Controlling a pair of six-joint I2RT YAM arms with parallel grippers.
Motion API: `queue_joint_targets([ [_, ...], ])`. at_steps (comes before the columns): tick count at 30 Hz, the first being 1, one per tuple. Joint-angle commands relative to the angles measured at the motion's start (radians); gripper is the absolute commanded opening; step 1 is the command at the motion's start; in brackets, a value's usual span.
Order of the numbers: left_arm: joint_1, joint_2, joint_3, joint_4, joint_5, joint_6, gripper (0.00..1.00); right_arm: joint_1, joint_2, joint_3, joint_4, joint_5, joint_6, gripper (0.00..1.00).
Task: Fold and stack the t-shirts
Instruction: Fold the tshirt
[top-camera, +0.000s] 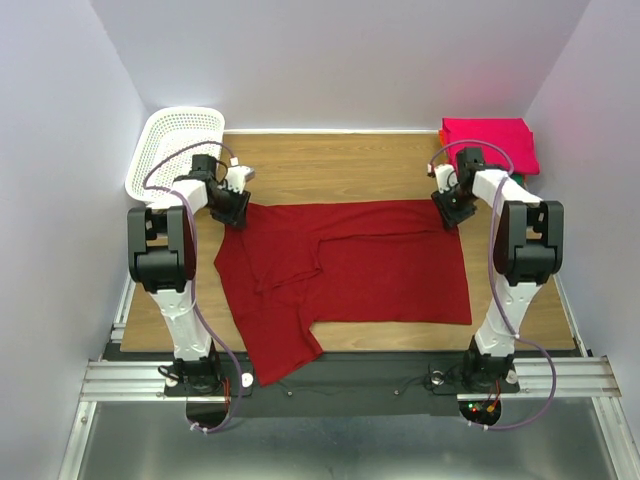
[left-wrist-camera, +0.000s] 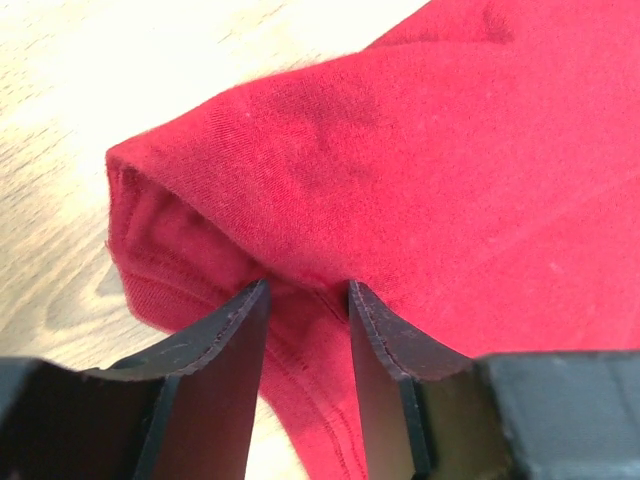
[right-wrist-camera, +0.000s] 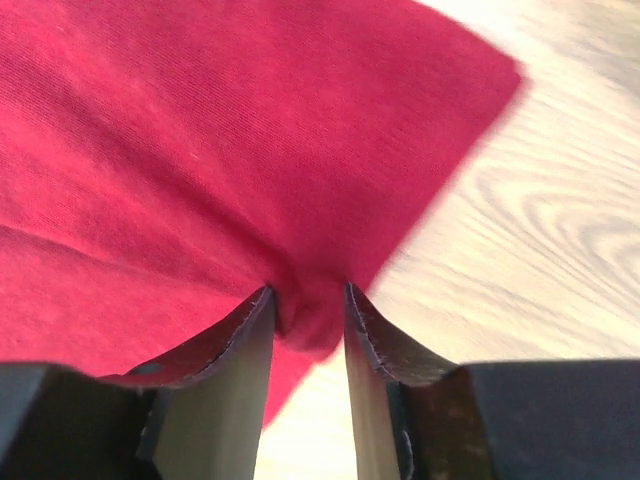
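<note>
The crimson shirt (top-camera: 370, 265) is lying spread on the desk (top-camera: 340, 165), its far edge running straight between the two arms and one part reaching past the near edge at the left. The left fingers (left-wrist-camera: 225, 370) are gripping the shirt's far left corner: in the left wrist view a rolled, hemmed fold of cloth is sitting pinched between the two tips, the rest of the corner is bulging out beyond them, and bare wood is showing to its left. The right fingers (right-wrist-camera: 225, 370) are gripping the far right corner: in the right wrist view a small bunch of cloth is being squeezed between the tips, the flat corner is pointing away from them, and wood grain is showing to the right. A folded pink shirt (top-camera: 490, 140) is resting at the far right corner of the desk, just behind the right arm and apart from the crimson one. A white basket (top-camera: 175, 140) is standing at the far left corner, beside the left arm.
</note>
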Motion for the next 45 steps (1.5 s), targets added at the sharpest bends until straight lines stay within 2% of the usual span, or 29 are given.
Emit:
queue_joint_targets([
  [1,0.01,-0.091,0.016,-0.048,0.028,0.041,0.5,-0.008,-0.123,0.048,0.045,-0.12,0.037,0.4],
  [7,-0.015,-0.15,0.042,-0.051,0.074,0.023,0.51,-0.008,-0.09,0.146,0.046,-0.202,0.117,0.4],
  [16,-0.021,-0.042,0.051,0.012,0.016,-0.052,0.49,-0.005,0.075,0.189,0.079,-0.189,0.157,0.31],
  [24,-0.021,0.097,0.114,0.019,-0.095,-0.062,0.37,-0.001,0.193,0.189,0.168,-0.099,0.162,0.29],
  [28,-0.021,0.181,0.198,0.018,-0.141,-0.049,0.33,0.005,0.245,0.252,0.194,-0.073,0.186,0.31],
  [35,-0.021,0.359,0.489,-0.039,-0.166,-0.055,0.33,0.027,0.389,0.456,0.214,-0.042,0.217,0.37],
  [39,-0.02,0.327,0.569,-0.065,-0.113,-0.049,0.47,0.03,0.377,0.533,0.211,-0.088,0.229,0.45],
  [41,-0.018,0.251,0.576,-0.074,-0.051,-0.043,0.52,0.03,0.31,0.527,0.205,-0.172,0.246,0.54],
  [43,-0.018,0.144,0.547,-0.094,0.017,-0.019,0.56,0.03,0.19,0.467,0.192,-0.267,0.249,0.66],
  [44,-0.018,0.143,0.525,-0.1,0.038,0.0,0.57,0.051,0.14,0.467,0.189,-0.268,0.248,0.73],
  [45,-0.018,0.058,0.501,-0.102,0.054,0.009,0.58,0.057,0.098,0.417,0.176,-0.327,0.243,0.89],
])
